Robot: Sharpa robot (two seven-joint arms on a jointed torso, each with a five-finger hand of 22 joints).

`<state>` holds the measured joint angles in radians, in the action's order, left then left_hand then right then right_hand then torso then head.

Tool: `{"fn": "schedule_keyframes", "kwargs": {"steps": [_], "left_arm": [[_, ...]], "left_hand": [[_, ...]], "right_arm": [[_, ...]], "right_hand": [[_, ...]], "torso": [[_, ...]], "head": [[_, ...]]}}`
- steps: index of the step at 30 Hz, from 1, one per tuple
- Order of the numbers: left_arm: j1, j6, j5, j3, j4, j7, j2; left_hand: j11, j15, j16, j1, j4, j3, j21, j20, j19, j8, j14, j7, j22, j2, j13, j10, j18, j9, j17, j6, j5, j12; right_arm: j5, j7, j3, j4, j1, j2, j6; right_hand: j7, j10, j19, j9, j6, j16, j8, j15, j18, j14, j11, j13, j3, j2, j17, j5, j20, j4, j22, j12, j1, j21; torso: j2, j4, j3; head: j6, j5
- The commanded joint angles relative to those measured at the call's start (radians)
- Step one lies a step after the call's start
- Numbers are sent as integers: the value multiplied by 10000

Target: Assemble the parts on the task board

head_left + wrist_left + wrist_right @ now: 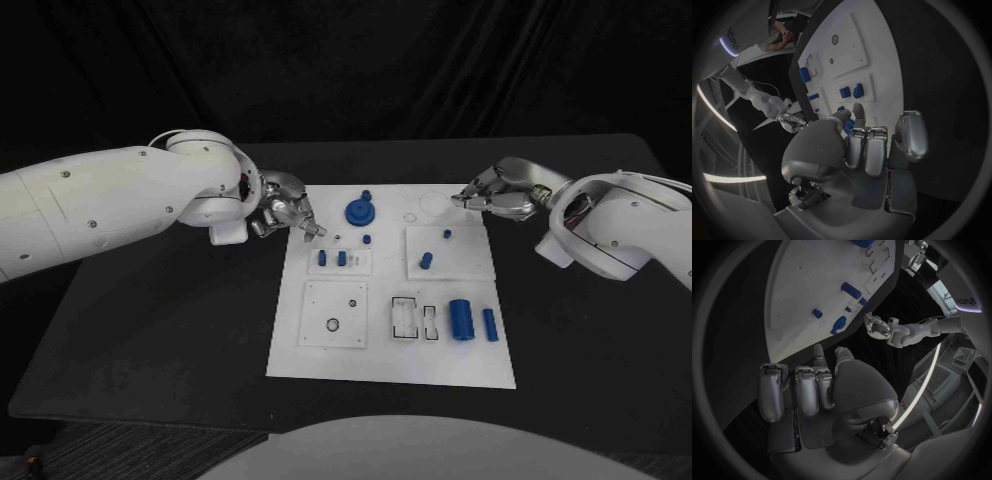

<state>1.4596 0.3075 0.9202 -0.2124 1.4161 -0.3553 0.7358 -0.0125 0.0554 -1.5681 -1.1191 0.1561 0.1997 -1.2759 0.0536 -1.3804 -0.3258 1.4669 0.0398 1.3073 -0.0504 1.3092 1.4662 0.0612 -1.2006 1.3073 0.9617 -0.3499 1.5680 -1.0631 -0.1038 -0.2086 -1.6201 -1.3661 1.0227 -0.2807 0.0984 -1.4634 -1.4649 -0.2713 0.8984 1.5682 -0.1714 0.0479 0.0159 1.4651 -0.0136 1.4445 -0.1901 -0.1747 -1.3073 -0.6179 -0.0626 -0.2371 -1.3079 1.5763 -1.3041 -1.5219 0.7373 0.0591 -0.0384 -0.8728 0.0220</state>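
Note:
The white task board (329,350) lies mid-table. On it stand a blue gear-like disc with a knob (361,210), two small pegs (332,258) in a raised plate, further pegs (427,261) and a thick blue cylinder (460,318) by a thinner one (490,324). My left hand (284,215) hovers at the board's far left edge. Its fingers are curled in and one fingertip (315,236) reaches over the board; I see nothing in it (861,145). At the board's far right corner is my right hand (498,195), fingers likewise curled with nothing in them (811,385).
The board also has a square plate with a small ring hole (333,312) and empty rectangular slots (410,318). Black table (159,330) surrounds the board on all sides, with open room to the left, right and front.

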Motion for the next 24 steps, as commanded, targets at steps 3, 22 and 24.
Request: {"fn": "schedule_keyframes", "kwargs": {"steps": [3, 22, 24], "left_arm": [[39, 1346, -264, 7, -447, 50, -297], [44, 2122, 174, 8, -1282, -10, -990], [43, 2141, 176, 7, -1350, -11, -1038]], "left_hand": [[-65, 29, -27, 405, 148, 96, -30, 10, -53, 187, 1039, 11, 1719, 20, 2616, 1046, 77, 209, 2635, 168, 721, 28], [13, -40, -27, 1263, 808, -449, 118, 75, 35, 425, 1039, 88, 1678, 3, 2616, 1046, 107, 437, 2635, 428, 2143, 28], [4, -39, -27, 1202, 763, -441, 117, 76, 34, 405, 1039, 74, 1679, -14, 2616, 1046, 107, 416, 2635, 464, 2069, 28]], "right_arm": [[-10, -184, 7, -38, 22, 24, 10], [-10, -169, 7, -28, 22, -10, 34], [-10, -167, 7, -31, 22, -9, 31]], "right_hand": [[2, -1074, -735, 14, 71, 26, 41, 58, -6, 1057, 65, 1263, 52, 25, -2635, -56, 48, -21, -2428, -55, -96, 23], [4, -1074, -742, 13, 85, 26, 40, 57, -10, 1057, 62, 1263, 72, 38, -2635, -55, 49, -10, -2433, -55, -113, 11], [4, -1074, -737, 14, 87, 26, 41, 56, -7, 1057, 62, 1263, 76, 40, -2635, -58, 49, -7, -2430, -55, -118, 19]], "torso": [[4, -4, 1], [-1, 3, 1], [-2, -1, -8]], "head": [[2, 10], [2, 35], [2, 29]]}}
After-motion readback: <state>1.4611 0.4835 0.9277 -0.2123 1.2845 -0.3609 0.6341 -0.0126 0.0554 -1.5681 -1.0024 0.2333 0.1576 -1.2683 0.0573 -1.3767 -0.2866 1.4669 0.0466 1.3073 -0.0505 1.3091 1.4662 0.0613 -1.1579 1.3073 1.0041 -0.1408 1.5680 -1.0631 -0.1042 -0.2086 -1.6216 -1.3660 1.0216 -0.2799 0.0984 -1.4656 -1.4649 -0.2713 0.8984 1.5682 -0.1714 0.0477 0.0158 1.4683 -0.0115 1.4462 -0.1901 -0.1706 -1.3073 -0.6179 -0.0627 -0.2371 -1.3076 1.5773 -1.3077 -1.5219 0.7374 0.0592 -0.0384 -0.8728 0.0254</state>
